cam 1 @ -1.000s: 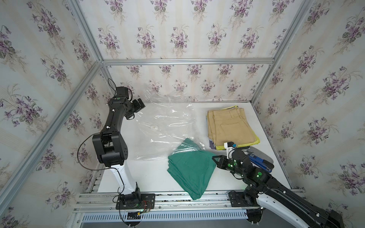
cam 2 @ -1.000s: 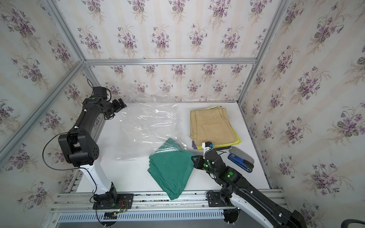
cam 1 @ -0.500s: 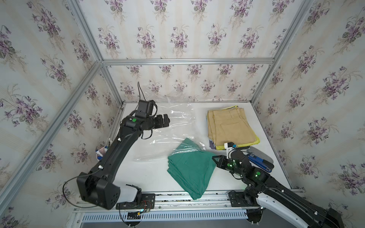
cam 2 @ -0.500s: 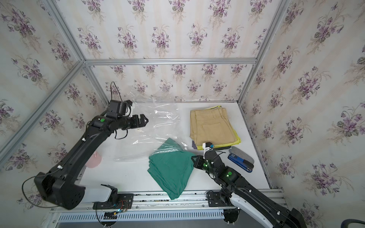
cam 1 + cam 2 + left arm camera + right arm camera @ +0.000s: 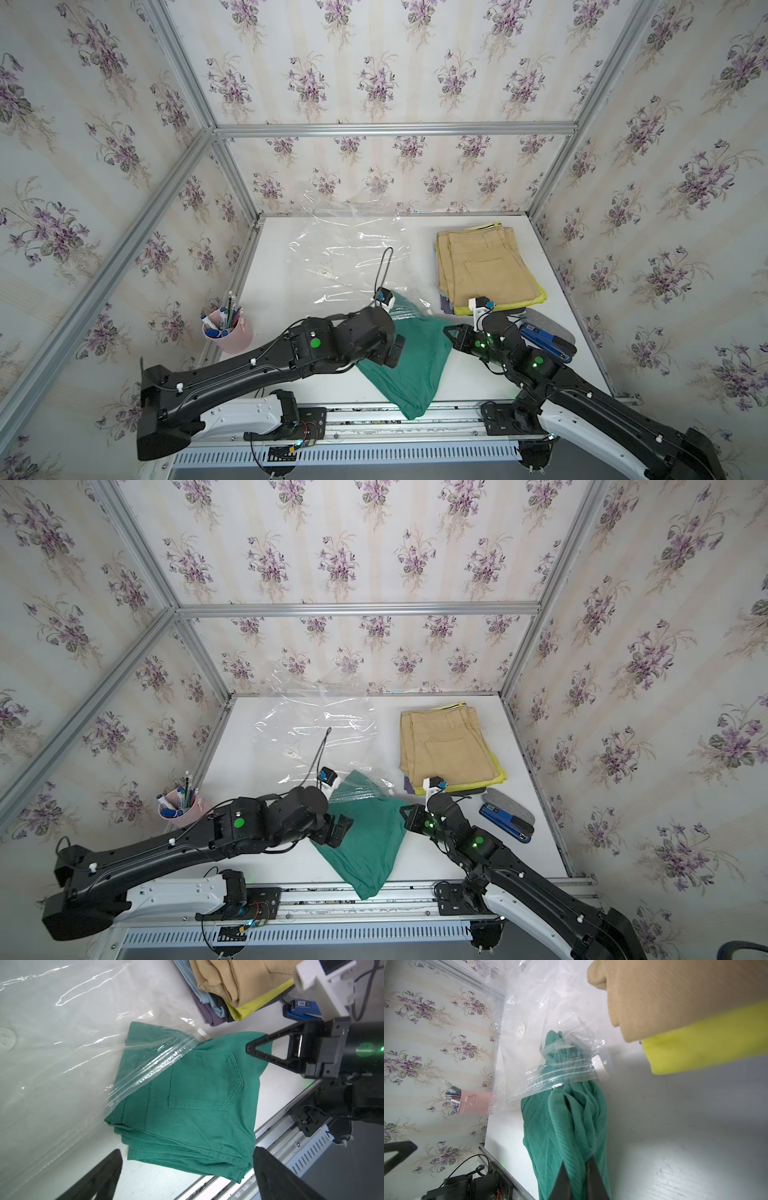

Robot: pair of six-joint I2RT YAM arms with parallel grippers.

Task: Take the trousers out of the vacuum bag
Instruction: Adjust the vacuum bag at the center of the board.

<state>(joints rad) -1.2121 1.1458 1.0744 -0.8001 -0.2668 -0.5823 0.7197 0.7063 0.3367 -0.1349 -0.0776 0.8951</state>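
Left arm (image 5: 257, 370): stretched low from the front rail, reaching inward.
Left end effector (image 5: 395, 350): jaws spread wide, gripping nothing.
Right arm (image 5: 582, 386): angled in from the front right corner.
Right end effector (image 5: 451, 332): jaws pinched on teal green trousers (image 5: 415, 365).

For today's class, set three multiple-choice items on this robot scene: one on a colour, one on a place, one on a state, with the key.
1. What colour are the trousers lying partly inside the vacuum bag?
A) purple B) black C) teal green
2. Where do the tan trousers lie?
A) on top of the folded stack B) inside the bag C) held up in the air
3. The right gripper is:
A) wide open B) shut on the green trousers C) shut on the zip strip
Key: 1 C, teal cloth shows through the clear plastic; 2 A, tan lies uppermost, over yellow-green; 3 B, its jaws pinch a corner of the green cloth.
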